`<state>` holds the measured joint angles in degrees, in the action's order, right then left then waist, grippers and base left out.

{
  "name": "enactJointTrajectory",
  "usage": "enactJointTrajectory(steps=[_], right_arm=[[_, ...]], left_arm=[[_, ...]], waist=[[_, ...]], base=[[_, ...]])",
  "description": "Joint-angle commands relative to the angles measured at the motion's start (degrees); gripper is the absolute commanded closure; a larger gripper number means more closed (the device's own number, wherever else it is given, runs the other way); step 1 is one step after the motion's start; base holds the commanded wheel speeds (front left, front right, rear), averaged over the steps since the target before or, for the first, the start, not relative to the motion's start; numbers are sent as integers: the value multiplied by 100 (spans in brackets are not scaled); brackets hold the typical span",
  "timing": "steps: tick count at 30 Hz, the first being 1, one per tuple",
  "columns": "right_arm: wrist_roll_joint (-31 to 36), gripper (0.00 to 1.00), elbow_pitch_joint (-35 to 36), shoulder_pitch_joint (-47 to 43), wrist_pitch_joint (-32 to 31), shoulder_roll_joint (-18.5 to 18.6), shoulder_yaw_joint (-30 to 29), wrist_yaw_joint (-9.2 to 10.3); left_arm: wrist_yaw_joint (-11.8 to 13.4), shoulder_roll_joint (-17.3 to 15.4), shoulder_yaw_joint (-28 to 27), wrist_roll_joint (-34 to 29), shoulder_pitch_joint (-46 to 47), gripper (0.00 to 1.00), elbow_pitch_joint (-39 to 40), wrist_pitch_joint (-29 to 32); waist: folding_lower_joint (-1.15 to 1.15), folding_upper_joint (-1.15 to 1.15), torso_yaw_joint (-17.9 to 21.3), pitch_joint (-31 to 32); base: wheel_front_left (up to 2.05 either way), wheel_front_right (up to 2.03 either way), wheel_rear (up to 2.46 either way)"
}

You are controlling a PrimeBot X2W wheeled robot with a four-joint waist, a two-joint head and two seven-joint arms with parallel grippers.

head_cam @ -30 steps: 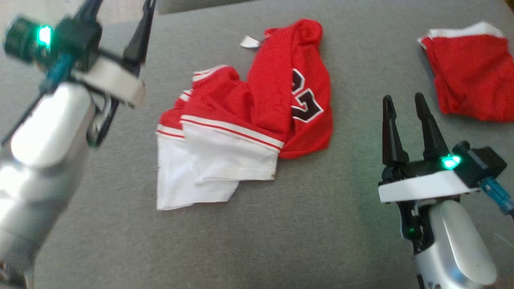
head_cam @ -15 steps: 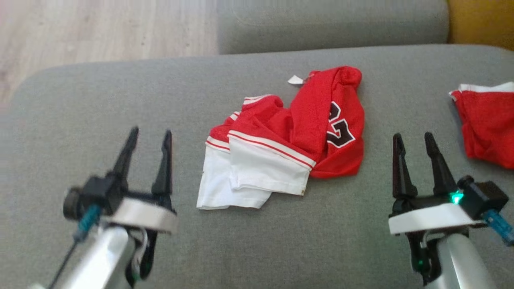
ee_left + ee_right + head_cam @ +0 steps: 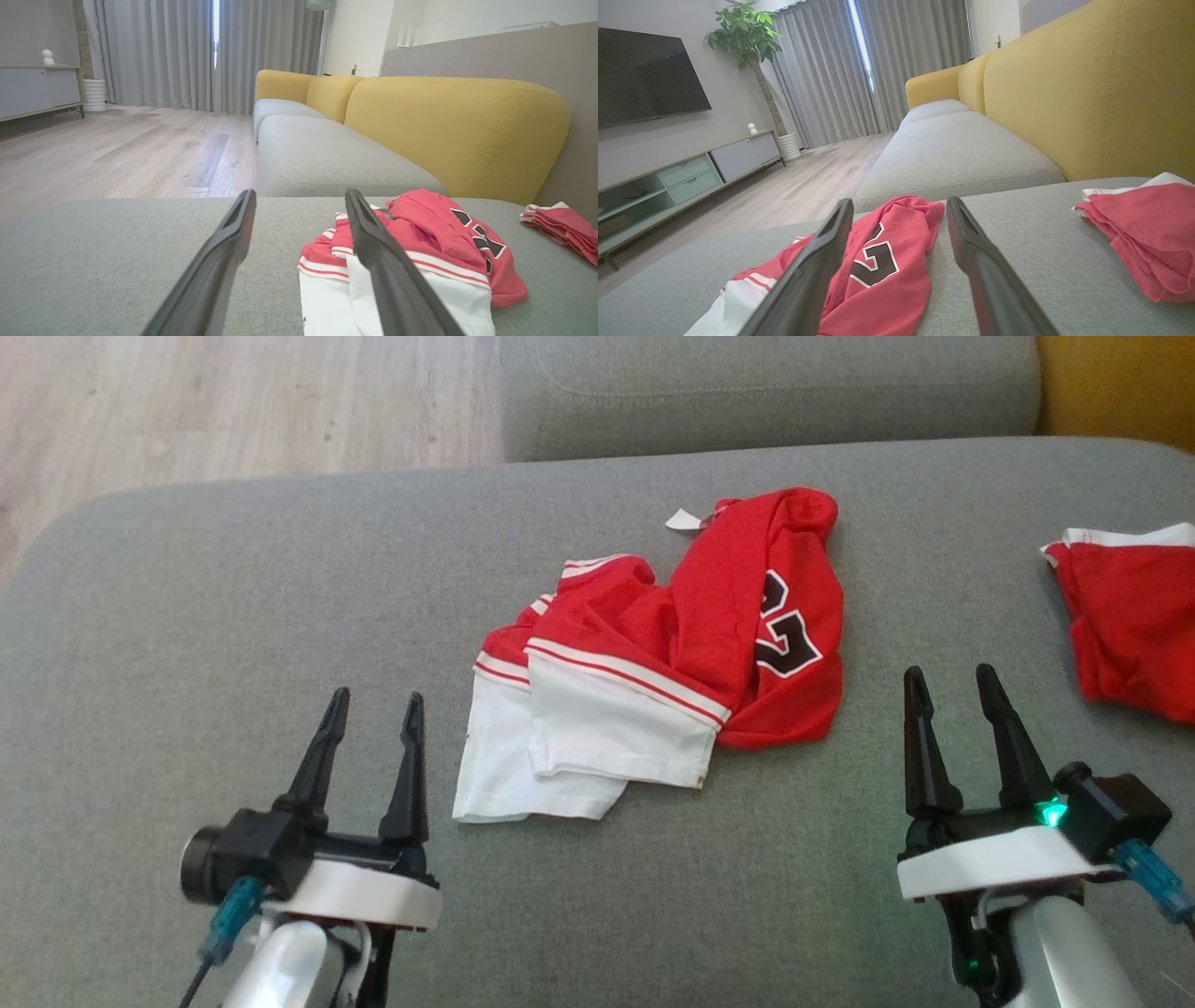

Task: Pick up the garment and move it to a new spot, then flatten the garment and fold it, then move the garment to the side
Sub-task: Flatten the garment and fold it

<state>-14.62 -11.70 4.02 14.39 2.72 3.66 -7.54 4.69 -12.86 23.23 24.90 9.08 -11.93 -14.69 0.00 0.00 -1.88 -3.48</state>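
A crumpled red and white garment (image 3: pixel 672 653) with dark numbers lies in the middle of the grey sofa seat (image 3: pixel 233 616); it also shows in the left wrist view (image 3: pixel 420 261) and the right wrist view (image 3: pixel 878 266). My left gripper (image 3: pixel 373 705) stands open at the lower left, a short way left of the garment's white part, with nothing between its fingers. My right gripper (image 3: pixel 948 677) stands open at the lower right, just right of the garment's red part, also holding nothing.
A second red garment (image 3: pixel 1134 616) with white trim lies at the seat's right edge, seen too in the right wrist view (image 3: pixel 1143 228). A yellow backrest (image 3: pixel 1087 88) runs along the right. Another grey cushion (image 3: pixel 766 392) and wooden floor (image 3: pixel 233 401) lie beyond.
The camera tilted, so the whole picture shifted. My left arm drew back from the upper left to the lower left. The garment lies as before.
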Motion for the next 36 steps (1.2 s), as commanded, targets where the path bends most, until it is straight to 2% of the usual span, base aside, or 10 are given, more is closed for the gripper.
enactJointTrajectory(steps=[1, 4, 5, 6, 10, 14, 20, 36], right_arm=[[-14, 0, 213, 214, 61, 16, 159, 5], [-10, 0, 219, 252, 61, 16, 146, 5], [-4, 0, 214, 290, 61, 16, 143, 5], [-4, 0, 214, 290, 61, 16, 143, 5], [4, 0, 197, 382, 61, 16, 88, 5], [2, 0, 187, 479, 61, 16, 46, 5], [-21, 0, 204, 612, 61, 16, 44, 5], [-157, 0, 246, 766, 61, 16, 24, 5]], left_arm=[[-82, -4, -265, -100, 340, 0, 132, -30], [-340, 87, -95, -298, 507, 0, 18, -30], [-533, 134, 171, -456, 650, 0, -164, -28], [-533, 134, 171, -456, 650, 0, -164, -28], [-882, 295, 845, -806, 1039, 0, -549, 140], [-1077, 491, 1495, -1056, 1376, 0, -942, 402], [-1161, 669, 2055, -1221, 1771, 0, -1638, 650], [-1130, 897, 2313, -1154, 2444, 0, -3005, 963]], waist=[[0, 0, 37, -71], [0, 0, 87, -177], [0, 0, 142, -262], [0, 0, 142, -262], [0, 0, 268, -457], [0, 0, 422, -651], [0, 0, 658, -901], [0, 0, 1072, -1242]], base=[[0, 0, 0], [0, 0, 0], [0, 0, 0], [0, 0, 0], [0, 0, 0], [0, 0, 0], [0, 0, 0], [0, 0, 0]])
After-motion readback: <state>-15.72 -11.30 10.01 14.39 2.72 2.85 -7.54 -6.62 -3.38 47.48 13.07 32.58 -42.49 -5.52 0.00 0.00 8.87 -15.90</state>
